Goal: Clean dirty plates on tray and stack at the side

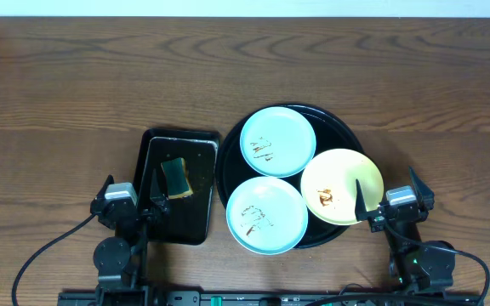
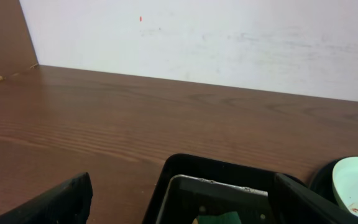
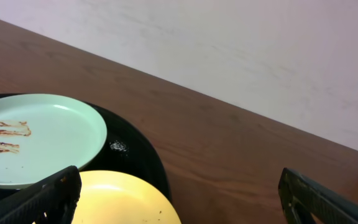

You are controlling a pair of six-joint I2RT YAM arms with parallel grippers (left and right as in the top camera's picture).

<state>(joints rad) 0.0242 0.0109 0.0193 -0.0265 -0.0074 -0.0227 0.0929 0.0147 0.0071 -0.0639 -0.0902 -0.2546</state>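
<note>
Left fingers (image 2: 61, 199), spread wide and holding nothing, straddle the near left edge of a small rectangular black tray (image 1: 173, 223), where a yellow-green sponge (image 1: 177, 177) lies untouched. Right fingers (image 3: 42, 200) are equally released and empty, poised just beside a pale yellow round plate (image 1: 341, 185) streaked with brown sauce. That plate and a near pale mint-blue round plate (image 1: 267, 215), also smeared, sit on the large round glossy black tray (image 1: 347, 136) but lap over its raised rim, so both probably rest tilted. Farther back a second smeared mint-blue plate (image 1: 277, 141) lies within the rim. All three plates crowd edge to edge. Beyond stretches bare brown wood-grain desk (image 1: 75, 85); nothing is stacked there yet. Pinching the thin yellow rim could tip that plate off the tray's edge or drag its neighbours, and wiping an unsteadied plate with the sponge may skate it across the gloss.
</note>
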